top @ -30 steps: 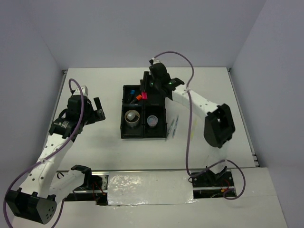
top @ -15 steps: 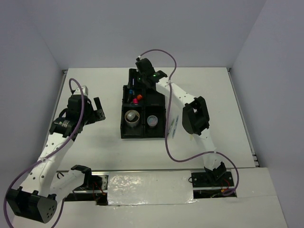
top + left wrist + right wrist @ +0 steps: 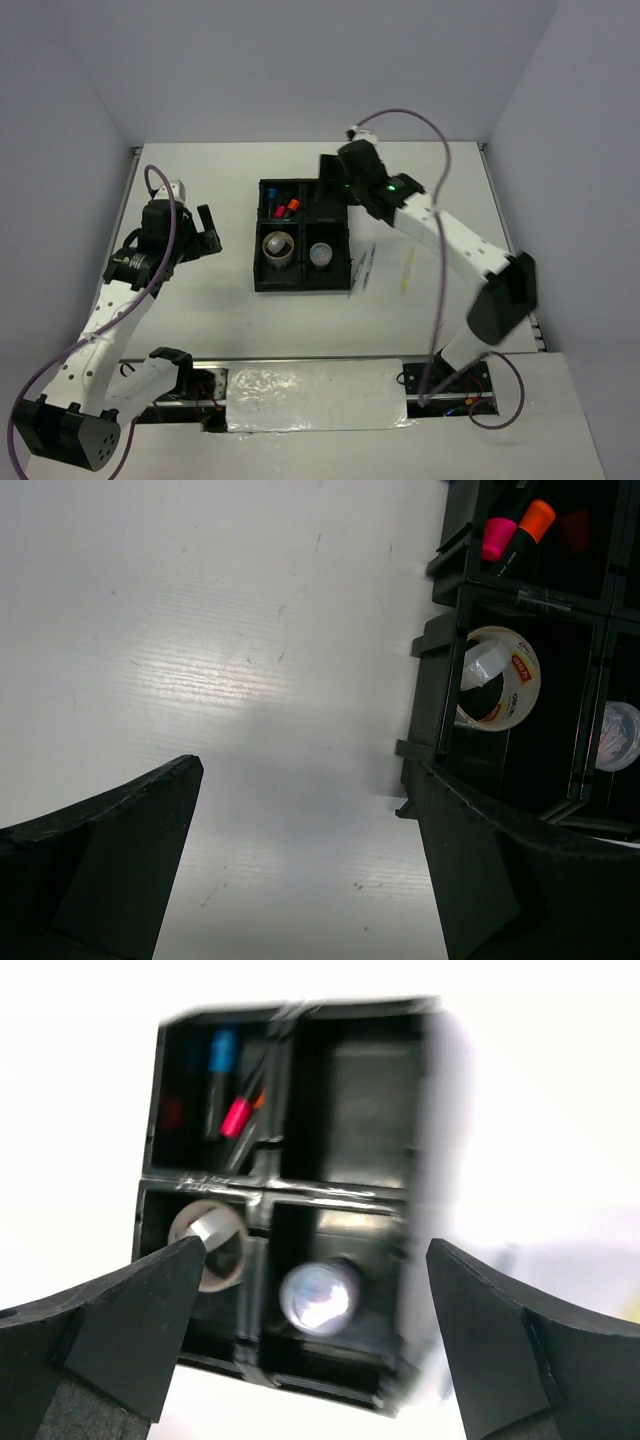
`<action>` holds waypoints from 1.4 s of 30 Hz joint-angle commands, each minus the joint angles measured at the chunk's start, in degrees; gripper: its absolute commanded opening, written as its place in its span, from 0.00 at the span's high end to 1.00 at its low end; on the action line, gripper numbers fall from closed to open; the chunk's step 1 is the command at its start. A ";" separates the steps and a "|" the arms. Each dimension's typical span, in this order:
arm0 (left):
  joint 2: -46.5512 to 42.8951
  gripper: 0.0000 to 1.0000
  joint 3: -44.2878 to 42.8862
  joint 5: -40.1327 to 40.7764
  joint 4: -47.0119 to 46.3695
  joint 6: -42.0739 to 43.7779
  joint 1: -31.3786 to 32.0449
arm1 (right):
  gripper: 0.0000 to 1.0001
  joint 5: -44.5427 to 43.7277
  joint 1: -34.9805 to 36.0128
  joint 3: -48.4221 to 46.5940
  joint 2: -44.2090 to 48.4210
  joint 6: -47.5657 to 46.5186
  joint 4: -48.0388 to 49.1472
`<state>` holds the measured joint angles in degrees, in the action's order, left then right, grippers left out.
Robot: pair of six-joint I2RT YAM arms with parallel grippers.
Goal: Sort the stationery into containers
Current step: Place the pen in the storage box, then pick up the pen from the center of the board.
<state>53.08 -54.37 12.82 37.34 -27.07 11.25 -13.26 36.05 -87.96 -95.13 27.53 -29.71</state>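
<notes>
The black four-compartment tray (image 3: 300, 287) sits mid-table. Its far-left compartment holds a blue highlighter (image 3: 275, 190), a pink highlighter (image 3: 281, 212) and the orange-capped stick (image 3: 293, 207). The grey tape ring (image 3: 279, 247) with a grey-white cylinder inside fills the near-left compartment, and the round clear tub (image 3: 320, 254) the near-right one. Silver pens (image 3: 366, 266) and a thin yellow pen (image 3: 408, 270) lie on the table right of the tray. My right gripper (image 3: 331, 179) hangs open and empty above the tray's far-right part (image 3: 315, 1248). My left gripper (image 3: 210, 230) is open over bare table, left of the tray (image 3: 300, 780).
In the left wrist view the tray wall (image 3: 430, 710) stands close to my right-hand finger (image 3: 480, 870). The right wrist view is motion-blurred. White walls bound the table at the back and sides.
My right gripper went from nearly shut to wide open, leaving the pink highlighter in the far-left compartment, then drew back to the right. The left arm has not moved.
</notes>
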 commanded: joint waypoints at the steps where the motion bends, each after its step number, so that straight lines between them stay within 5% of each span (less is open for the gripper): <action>1: -1.14 0.01 -0.30 -1.48 -1.83 0.97 -0.52 | 0.00 -13.62 -2.56 14.16 13.90 3.14 -0.51; 7: -1.31 0.01 -0.30 -1.66 -1.75 1.05 -0.61 | 0.00 -9.08 -11.87 36.07 24.90 5.07 1.32; 14: -0.26 0.01 -0.38 -2.36 -1.75 0.97 -0.61 | 0.14 -10.04 -16.19 45.50 24.47 8.77 2.46; 25: -0.61 0.01 -0.30 -2.10 -1.48 0.88 -0.61 | 0.38 -2.21 -21.37 45.78 12.08 8.51 6.07; 28: -0.61 0.01 -0.30 -2.10 -1.48 0.97 -0.61 | 0.66 -0.99 -22.07 45.51 11.20 7.98 6.51; 29: -0.61 0.01 -0.30 -2.10 -1.48 1.05 -0.61 | 0.87 -0.81 -22.34 45.51 11.11 8.24 6.16; 30: -0.70 0.01 -0.30 -2.01 -1.48 1.05 -0.61 | 0.90 -0.72 -22.52 45.43 11.02 8.24 6.07; 34: -1.22 0.01 -0.21 -2.10 -1.57 1.05 -0.61 | 1.00 -0.28 -22.61 44.37 10.67 7.72 4.94; 42: -0.78 0.01 -0.39 -2.10 -1.66 1.05 -0.70 | 1.00 7.52 -17.51 38.58 22.18 1.75 7.91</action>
<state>52.95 -54.37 11.07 37.32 -26.96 10.94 -10.50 16.14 -43.90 -77.82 32.60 -25.78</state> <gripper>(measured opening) 0.994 0.124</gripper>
